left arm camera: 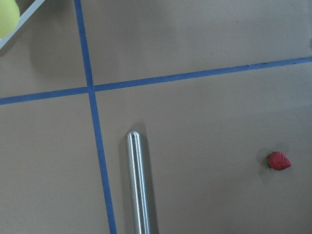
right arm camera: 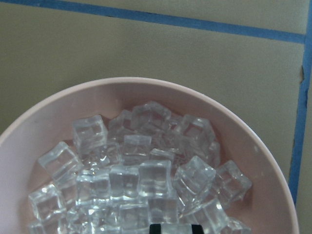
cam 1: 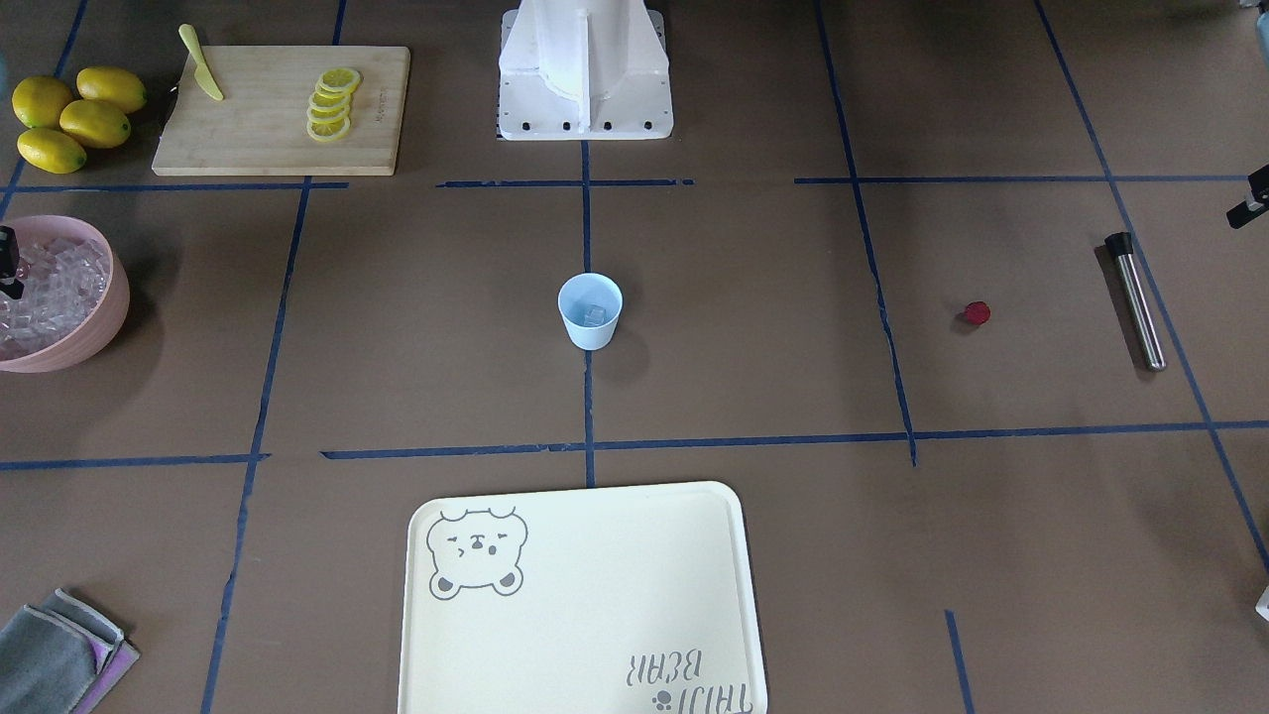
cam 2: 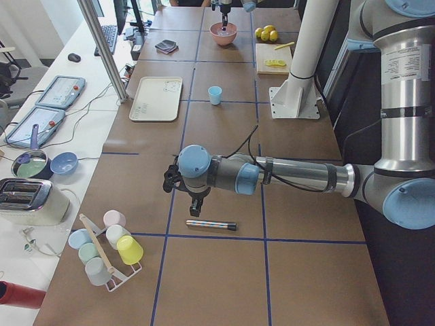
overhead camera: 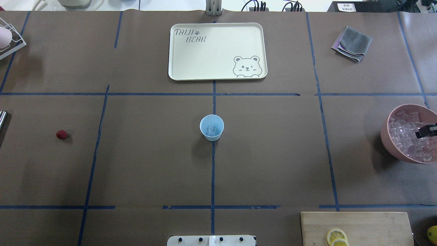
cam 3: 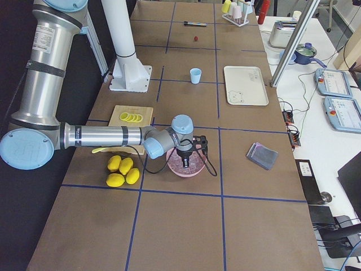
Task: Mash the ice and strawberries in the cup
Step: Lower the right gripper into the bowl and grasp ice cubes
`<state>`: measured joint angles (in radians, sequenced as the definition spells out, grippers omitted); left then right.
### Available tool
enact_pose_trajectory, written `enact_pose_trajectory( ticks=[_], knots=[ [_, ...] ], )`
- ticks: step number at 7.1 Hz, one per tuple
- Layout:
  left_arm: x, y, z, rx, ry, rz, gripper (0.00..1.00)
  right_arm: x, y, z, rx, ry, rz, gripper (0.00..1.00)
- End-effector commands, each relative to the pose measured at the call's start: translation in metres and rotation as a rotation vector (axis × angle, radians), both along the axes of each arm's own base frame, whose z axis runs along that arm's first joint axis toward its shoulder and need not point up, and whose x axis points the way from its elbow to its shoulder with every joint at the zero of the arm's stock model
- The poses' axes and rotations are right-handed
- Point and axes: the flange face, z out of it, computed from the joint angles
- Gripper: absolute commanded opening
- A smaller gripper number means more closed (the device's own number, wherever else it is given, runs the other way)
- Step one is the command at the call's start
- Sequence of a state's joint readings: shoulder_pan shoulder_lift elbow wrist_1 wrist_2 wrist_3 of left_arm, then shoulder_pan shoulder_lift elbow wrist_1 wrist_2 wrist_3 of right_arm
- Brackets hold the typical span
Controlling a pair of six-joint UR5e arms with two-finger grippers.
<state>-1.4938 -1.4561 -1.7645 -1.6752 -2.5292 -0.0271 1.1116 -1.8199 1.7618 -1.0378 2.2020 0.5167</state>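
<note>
Find the cup [cam 1: 590, 311] upright at the centre of the table [cam 1: 753, 327], on a line of blue tape [cam 1: 587, 426], with at least 1 clear cube of ice [cam 1: 594, 314] already inside. Find far more ice heaped in the pink bowl [overhead camera: 387, 136] at the robot's right end. Note the strawberry [cam 1: 978, 313] lying alone on the table, well to the robot's left of the cup, with a steel muddler [cam 1: 1137, 302] further out and apart from it. See the right gripper [cam 3: 186, 160] hanging low over the pink bowl, and the left gripper [cam 2: 198, 209] hovering above the muddler, near the strawberry. See the left jaws empty, though cannot tell how wide they stand, and the right jaws partly open. Judged from this: strawberry not yet in the cup, mashing not yet begun, so probably fetching another ice cube next. To do it well, centre the right gripper over an ice cube and come straight down. Close softly to avoid rolling it, then lift clear of the bowl. Carry over the cup's mouth and release low, without knocking the light cup. Keep the left gripper away from the centre meanwhile. Only then take up the strawberry, and after it the muddler.
</note>
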Motion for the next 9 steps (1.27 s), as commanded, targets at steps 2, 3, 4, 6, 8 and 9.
enact_pose_trajectory(
  ticks=[2, 3, 4, 6, 8, 9],
  knots=[
    [0.000, 0.002, 0.002, -0.007, 0.007, 0.001, 1.00, 0.016, -0.005, -0.039, 0.039, -0.050, 0.037, 0.00],
    [0.000, 0.002, 0.001, -0.005, 0.008, 0.001, 1.00, 0.019, -0.007, -0.067, 0.047, -0.082, 0.084, 0.00],
    [0.000, 0.002, -0.002, -0.001, 0.013, 0.001, 1.00, 0.012, -0.021, -0.107, 0.005, -0.147, 0.176, 0.00],
    [0.002, 0.003, -0.005, -0.003, 0.034, 0.005, 1.00, -0.029, -0.036, -0.199, -0.159, -0.336, 0.288, 0.00],
    [0.002, 0.001, -0.007, 0.001, 0.034, 0.005, 1.00, -0.123, -0.042, -0.293, -0.299, -0.459, 0.321, 0.00],
    [0.002, 0.000, -0.008, 0.003, 0.034, 0.005, 1.00, -0.186, -0.031, -0.332, -0.341, -0.486, 0.339, 0.00]
  ],
)
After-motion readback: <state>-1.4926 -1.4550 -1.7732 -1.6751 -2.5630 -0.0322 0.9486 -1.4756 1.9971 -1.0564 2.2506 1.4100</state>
